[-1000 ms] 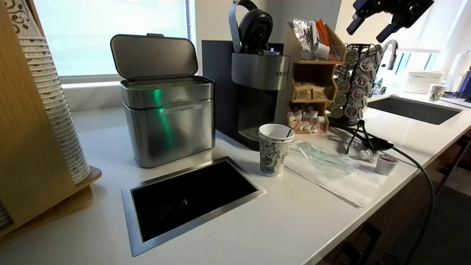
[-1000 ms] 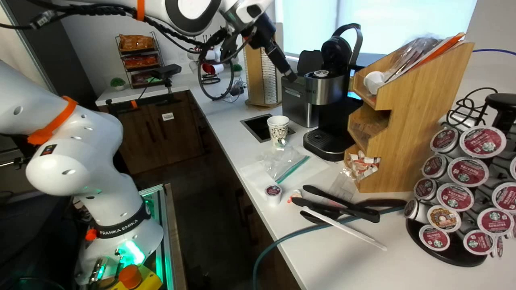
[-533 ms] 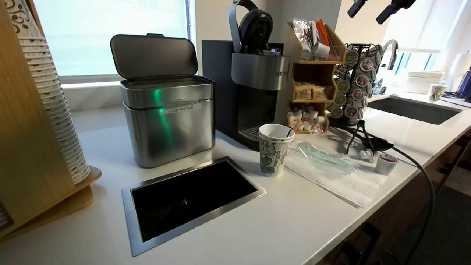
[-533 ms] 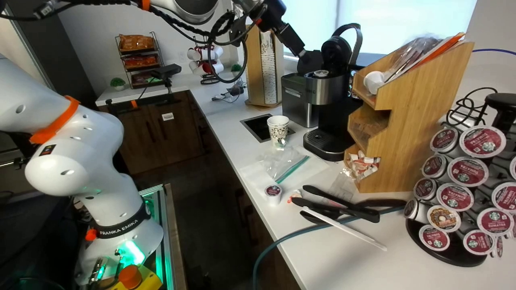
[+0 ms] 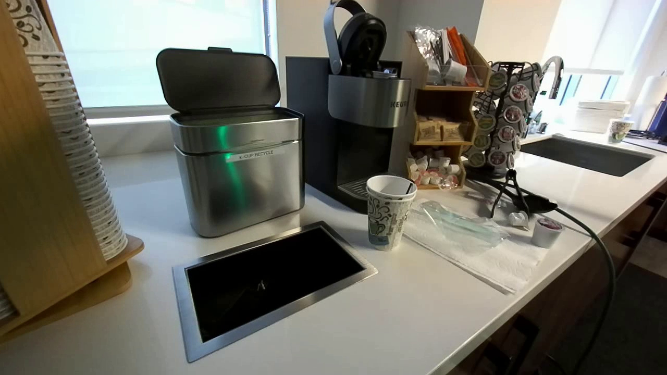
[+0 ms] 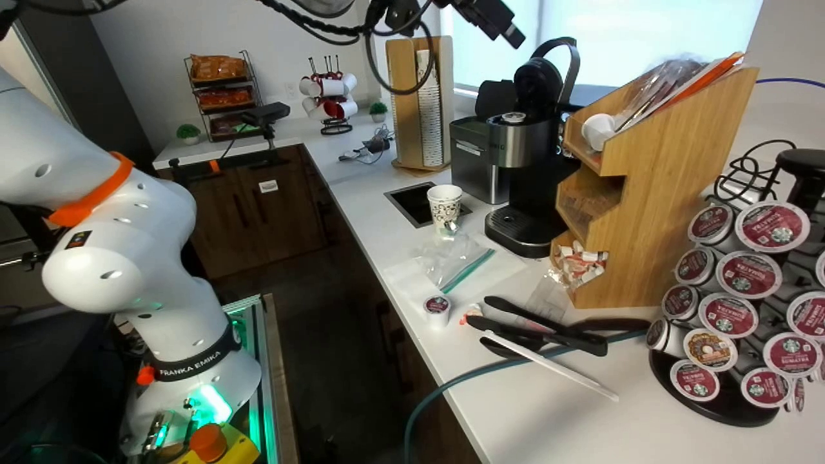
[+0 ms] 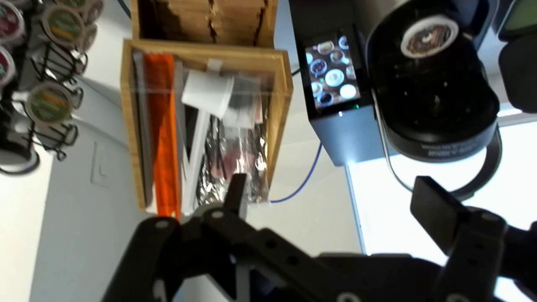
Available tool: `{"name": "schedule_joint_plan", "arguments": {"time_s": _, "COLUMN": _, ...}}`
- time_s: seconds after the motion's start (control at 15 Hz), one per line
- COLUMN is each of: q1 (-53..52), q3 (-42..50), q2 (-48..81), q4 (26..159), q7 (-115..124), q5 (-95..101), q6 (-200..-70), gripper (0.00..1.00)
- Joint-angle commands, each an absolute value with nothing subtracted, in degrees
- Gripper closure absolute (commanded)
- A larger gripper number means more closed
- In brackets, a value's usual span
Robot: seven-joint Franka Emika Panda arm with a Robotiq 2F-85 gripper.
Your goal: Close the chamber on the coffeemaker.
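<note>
The grey and black coffeemaker (image 5: 369,101) stands on the counter, also in an exterior view (image 6: 519,145). Its chamber is open: the black lid (image 5: 363,41) is tipped up, with the handle (image 6: 575,67) raised above it. A pod (image 6: 514,118) sits in the chamber; it also shows in the wrist view (image 7: 430,37), beside the lit screen (image 7: 333,73). My gripper (image 7: 331,184) is open and empty in the wrist view. In an exterior view the gripper (image 6: 514,35) is in the air, higher than the lid and to its left, apart from it.
A wooden organizer (image 6: 677,206) stands close beside the coffeemaker, with tall packets sticking up. A steel recycle bin (image 5: 245,182) with a raised lid is on its other side. Paper cups (image 5: 388,219) stand in front. A pod rack (image 6: 741,361) is beyond the organizer.
My gripper has risen and left the top of an exterior view. In an exterior view it has moved up and right, nearer the coffeemaker's lid. The coffeemaker has not changed.
</note>
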State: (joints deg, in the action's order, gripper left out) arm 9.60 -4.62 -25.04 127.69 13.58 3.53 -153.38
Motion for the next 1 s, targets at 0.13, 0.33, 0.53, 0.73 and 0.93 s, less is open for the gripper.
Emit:
{"name": "schedule_joint_plan", "arguments": {"time_s": 0.13, "q1": 3.9, "q3": -0.4, "q2": -8.8, "q4": 105.9, "q7": 2.3, "q5": -0.4, "q6": -151.1, "gripper": 0.0}}
{"name": "schedule_joint_plan", "arguments": {"time_s": 0.33, "q1": 1.7, "q3": 1.4, "q2": -3.3, "q4": 96.6, "q7": -4.8, "q5": -6.1, "q6": -147.0, "gripper": 0.0}}
{"name": "schedule_joint_plan", "arguments": {"time_s": 0.53, "q1": 2.3, "q3": 1.1, "q2": -4.4, "q4": 98.3, "q7": -3.6, "q5": -4.7, "q6": -148.5, "gripper": 0.0}}
{"name": "schedule_joint_plan", "arguments": {"time_s": 0.73, "q1": 2.1, "q3": 1.2, "q2": -3.1, "q4": 96.0, "q7": -4.5, "q5": -5.2, "q6": -147.8, "gripper": 0.0}}
{"name": "schedule_joint_plan", "arguments": {"time_s": 0.93, "q1": 2.1, "q3": 0.9, "q2": -0.2, "q4": 92.5, "q7": -1.2, "q5": -2.7, "q6": -147.8, "gripper": 0.0}}
